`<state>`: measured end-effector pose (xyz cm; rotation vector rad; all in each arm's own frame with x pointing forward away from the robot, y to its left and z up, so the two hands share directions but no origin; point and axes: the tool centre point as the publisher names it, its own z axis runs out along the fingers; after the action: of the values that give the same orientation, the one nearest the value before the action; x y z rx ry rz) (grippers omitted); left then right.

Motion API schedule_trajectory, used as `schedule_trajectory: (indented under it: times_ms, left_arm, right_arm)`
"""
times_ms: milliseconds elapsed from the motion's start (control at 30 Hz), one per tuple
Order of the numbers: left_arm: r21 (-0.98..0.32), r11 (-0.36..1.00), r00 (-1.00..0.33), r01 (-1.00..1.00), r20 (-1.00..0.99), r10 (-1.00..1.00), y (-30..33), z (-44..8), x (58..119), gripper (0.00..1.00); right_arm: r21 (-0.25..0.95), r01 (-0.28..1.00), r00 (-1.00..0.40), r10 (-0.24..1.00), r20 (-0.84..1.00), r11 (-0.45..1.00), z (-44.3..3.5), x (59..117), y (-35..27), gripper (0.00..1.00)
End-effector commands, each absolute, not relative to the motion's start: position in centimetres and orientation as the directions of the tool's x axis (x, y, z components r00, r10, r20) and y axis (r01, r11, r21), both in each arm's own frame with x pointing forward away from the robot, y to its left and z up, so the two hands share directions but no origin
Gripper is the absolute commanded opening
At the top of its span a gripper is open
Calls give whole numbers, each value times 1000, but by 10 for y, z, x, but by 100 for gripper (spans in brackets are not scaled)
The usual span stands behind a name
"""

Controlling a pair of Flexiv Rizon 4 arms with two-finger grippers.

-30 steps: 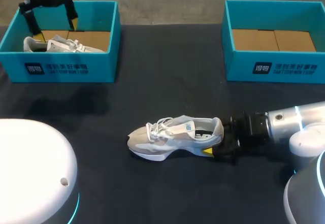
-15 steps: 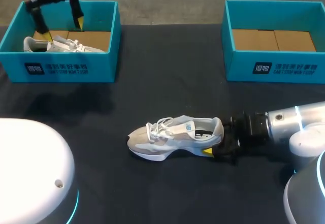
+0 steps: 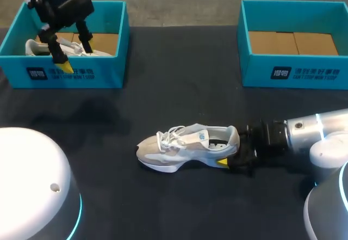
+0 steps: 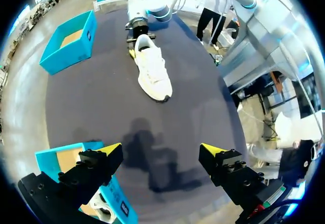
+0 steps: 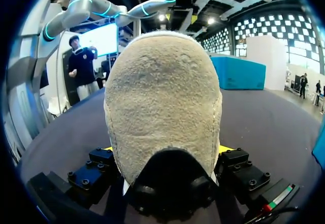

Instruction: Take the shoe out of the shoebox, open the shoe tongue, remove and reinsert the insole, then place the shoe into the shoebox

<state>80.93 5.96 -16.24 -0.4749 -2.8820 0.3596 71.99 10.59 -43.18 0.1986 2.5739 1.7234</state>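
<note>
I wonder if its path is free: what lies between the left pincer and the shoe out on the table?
Only bare black table: the left wrist view shows that stretch between the left pincer and the shoe.

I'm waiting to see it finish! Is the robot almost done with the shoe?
Not yet. Done: one shoe is out, lying on the table. In hand: the right gripper is shut on its heel; the left gripper hangs open over the left shoebox. Still to do: open the tongue, take the insole out and in, then box the shoe.
</note>
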Motion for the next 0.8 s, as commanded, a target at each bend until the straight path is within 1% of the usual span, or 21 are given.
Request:
schedule_trajectory:
  times_ms: [33,200,267,300,367,433,500,667,733,767,800]
  left_arm:
    - [-268,919,-939,290,105,327,62,-162,804,100]
    - [-268,919,-939,290,105,327,62,-162,804,100]
    - [-243,957,-971,156,138,194,44,-171,794,100]
    - [-209,972,-982,110,127,138,36,-176,786,100]
    - [-118,991,-988,-61,145,-43,17,-183,769,100]
    - [-28,959,-947,-282,171,-273,0,-185,759,100]
    - [17,898,-890,-440,127,-439,-11,-189,750,100]
    - [-12,797,-787,-604,168,-593,-23,-189,729,100]
    - [10,780,-759,-626,219,-612,-28,-189,725,100]
    - [-7,773,-758,-635,203,-620,-31,-188,724,100]
    - [-31,788,-785,-615,120,-608,-34,-188,722,100]
  right_arm:
    - [921,87,-991,128,41,379,-433,719,108,0]
    - [921,87,-991,128,41,379,-433,719,108,0]
    - [921,87,-991,128,41,379,-433,719,108,0]
    - [921,87,-991,128,41,379,-433,719,108,0]
    - [921,87,-991,128,41,379,-433,719,108,0]
    - [921,87,-991,128,41,379,-433,719,108,0]
    - [921,87,-991,128,41,379,-433,719,108,0]
    - [921,87,-991,128,41,379,-433,719,108,0]
    - [921,87,-991,128,41,379,-433,719,108,0]
    - [921,87,-991,128,41,379,-433,719,108,0]
    - [921,87,-991,128,41,379,-433,719,108,0]
